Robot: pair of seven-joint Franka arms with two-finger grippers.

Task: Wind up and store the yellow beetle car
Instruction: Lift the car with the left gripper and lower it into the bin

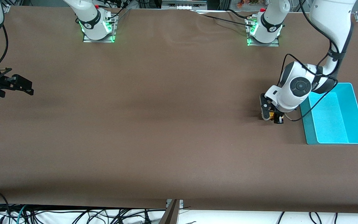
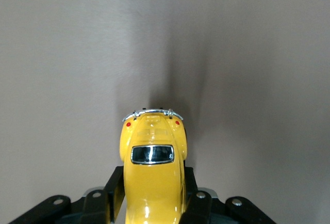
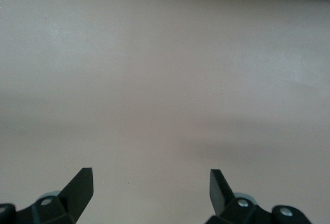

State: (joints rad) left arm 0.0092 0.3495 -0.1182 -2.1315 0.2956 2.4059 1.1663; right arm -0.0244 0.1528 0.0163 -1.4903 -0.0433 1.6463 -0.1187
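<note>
1. Left gripper (image 1: 272, 117) is raised a little above the worktop (image 1: 166, 124), near the left arm's end and just beside the turquoise bin (image 1: 357, 112). Its jaws are clenched on the yellow beetle car (image 2: 153, 172); the left wrist view shows a black finger pressed against each flank of the body.
2. The car is held just above the brown worktop surface, wheels apparently down. The end with the chrome bumper and two small red lights points away from the wrist. In the front view only a sliver of yellow shows under the wrist.
3. The car is outside the bin, beside its wall on the side toward the worktop's middle. The bin holds nothing that can be seen.
4. Right gripper (image 1: 20, 85) hangs over the worktop's edge at the right arm's end, well apart from the car. Its jaws are released and spread wide with nothing between them; only bare worktop shows below in the right wrist view. This arm waits.
5. Progress, as a judgement: the car is held and lifted, so this is the late part. Nothing shows the winding as done, though a wound spring would leave no visible mark.
6. Left to do: carry the car over the bin wall, and let go inside.
7. Risk: the rounded glossy body could slip if the grip sits too high.
</note>
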